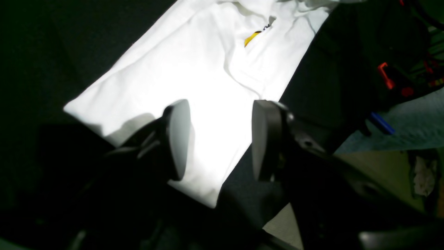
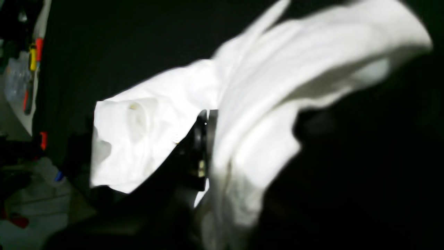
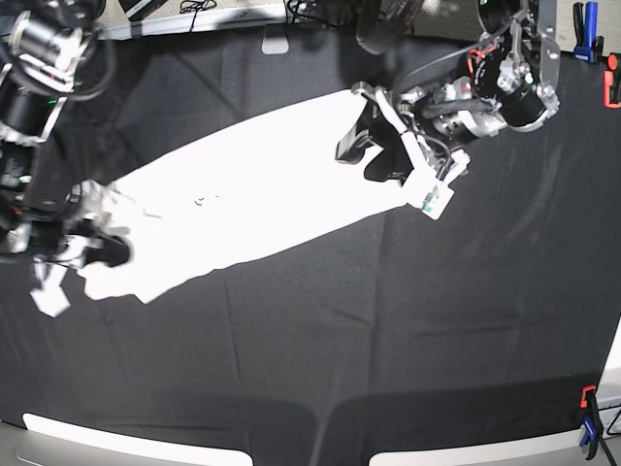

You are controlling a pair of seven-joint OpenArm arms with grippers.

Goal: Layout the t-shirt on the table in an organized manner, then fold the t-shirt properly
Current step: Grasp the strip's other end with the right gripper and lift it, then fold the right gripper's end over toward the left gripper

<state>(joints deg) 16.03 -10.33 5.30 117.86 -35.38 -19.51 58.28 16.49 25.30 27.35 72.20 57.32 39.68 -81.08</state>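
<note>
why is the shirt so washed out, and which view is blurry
Left wrist view: the t-shirt is overexposed against the dark table, and the left end effector casts shadow on it. Right wrist view: cloth near the lens is smeared with blur. Base view: the shirt is flat white, with edges bowed by the wide lens.

I count one t-shirt [image 3: 243, 199], folded into a long strip, with one end lifted off the one table [image 3: 408, 320]. I have two arms, each ending in one tool: left tool [image 1: 220, 139] and right tool [image 3: 82, 248]. Three clamps [image 3: 590, 427] show along the table's edges.
</note>
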